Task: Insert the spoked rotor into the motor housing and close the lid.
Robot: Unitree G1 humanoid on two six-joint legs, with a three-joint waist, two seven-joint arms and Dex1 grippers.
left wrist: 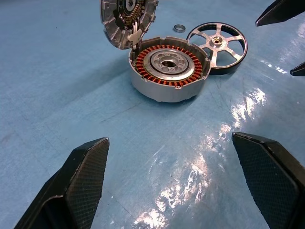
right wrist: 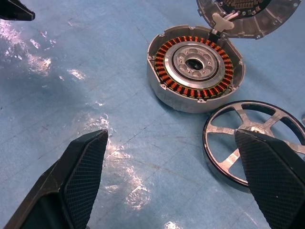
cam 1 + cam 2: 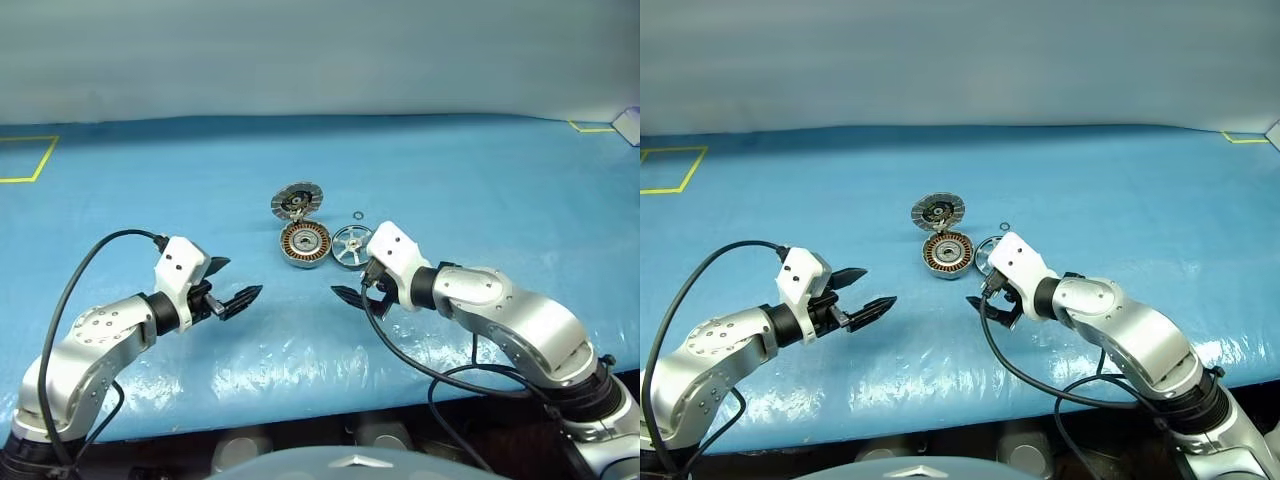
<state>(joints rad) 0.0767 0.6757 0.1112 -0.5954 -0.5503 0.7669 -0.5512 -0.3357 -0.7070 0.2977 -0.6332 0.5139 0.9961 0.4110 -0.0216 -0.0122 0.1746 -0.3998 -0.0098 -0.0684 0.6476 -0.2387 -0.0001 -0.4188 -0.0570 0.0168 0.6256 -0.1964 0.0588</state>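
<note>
At frame centre, on the blue table cover [image 3: 480, 170], the round grey motor housing with copper windings [image 3: 305, 244] is seen. Its segmented grey lid [image 3: 297, 200] is propped open directly above it. The shiny silver spoked rotor [image 3: 351, 245] lies just right. The left gripper [image 3: 232, 283] and right gripper [image 3: 352, 287] are spread wide, empty, lower down.

I see bare tabletop [image 3: 300, 340] between my two spread hands. Ahead, the housing [image 3: 305, 244], the rotor [image 3: 351, 246] touching its right side and the raised lid [image 3: 297, 200] behind crowd together.
</note>
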